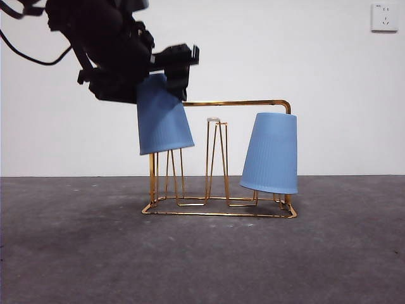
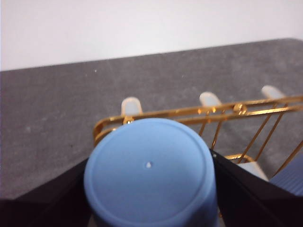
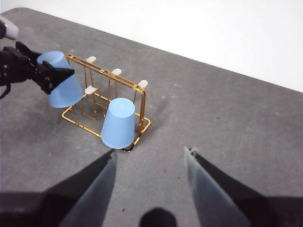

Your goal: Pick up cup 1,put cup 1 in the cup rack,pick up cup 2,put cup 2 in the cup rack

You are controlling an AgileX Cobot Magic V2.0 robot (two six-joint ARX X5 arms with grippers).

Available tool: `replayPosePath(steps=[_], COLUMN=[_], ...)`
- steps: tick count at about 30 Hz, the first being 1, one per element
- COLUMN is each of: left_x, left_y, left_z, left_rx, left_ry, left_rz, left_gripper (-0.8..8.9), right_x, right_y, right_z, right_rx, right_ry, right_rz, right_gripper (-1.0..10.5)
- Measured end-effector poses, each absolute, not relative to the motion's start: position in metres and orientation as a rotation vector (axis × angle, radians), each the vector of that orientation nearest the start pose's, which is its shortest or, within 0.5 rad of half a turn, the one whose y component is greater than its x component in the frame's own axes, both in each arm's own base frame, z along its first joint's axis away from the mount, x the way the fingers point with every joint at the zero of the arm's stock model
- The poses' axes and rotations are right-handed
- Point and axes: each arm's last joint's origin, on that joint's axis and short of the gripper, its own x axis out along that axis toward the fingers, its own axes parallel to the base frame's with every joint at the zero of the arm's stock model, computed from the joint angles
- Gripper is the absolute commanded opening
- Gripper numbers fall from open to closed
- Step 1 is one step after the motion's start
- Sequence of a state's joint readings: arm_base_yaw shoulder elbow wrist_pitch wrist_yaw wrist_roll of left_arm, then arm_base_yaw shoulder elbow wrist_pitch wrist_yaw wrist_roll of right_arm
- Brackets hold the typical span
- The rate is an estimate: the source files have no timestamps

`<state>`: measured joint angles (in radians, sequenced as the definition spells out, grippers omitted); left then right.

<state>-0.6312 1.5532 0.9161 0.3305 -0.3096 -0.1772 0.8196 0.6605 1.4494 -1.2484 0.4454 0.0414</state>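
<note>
The gold wire cup rack [image 1: 234,102] stands mid-table. One blue cup [image 1: 271,153] hangs upside down and slightly tilted on a prong at the rack's right end. My left gripper [image 1: 166,76] is shut on a second blue cup [image 1: 163,120], held upside down and tilted at the rack's left end. Its rim is below the level of the white prong tip [image 1: 213,119]; whether a prong is inside is hidden. In the left wrist view the cup's base [image 2: 150,175] fills the space between my jaws, with the rack [image 2: 165,113] behind. My right gripper [image 3: 151,151] is open and empty, well away from the rack [image 3: 102,71].
The dark grey table [image 1: 76,253] runs to a white wall with a socket [image 1: 384,17] at the top right. In the right wrist view the left arm [image 3: 19,66] reaches in beside the rack, and the hung cup [image 3: 118,124] is on the near end.
</note>
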Motion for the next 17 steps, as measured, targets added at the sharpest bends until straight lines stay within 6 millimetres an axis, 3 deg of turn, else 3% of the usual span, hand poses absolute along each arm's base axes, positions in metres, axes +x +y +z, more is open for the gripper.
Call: replayPosePath(steps=[17], left_x=[0.285], left_y=[-0.195], left_z=[0.21], left_rx=[0.034], left_ry=[0.437], left_rz=[-0.272], left_gripper=[-0.08], right_x=[0.027], right_y=[0.01], right_z=[0.44], right_rx=[-0.233], right_ry=[0.38], right_rz=[0.36], right_gripper=[2.5])
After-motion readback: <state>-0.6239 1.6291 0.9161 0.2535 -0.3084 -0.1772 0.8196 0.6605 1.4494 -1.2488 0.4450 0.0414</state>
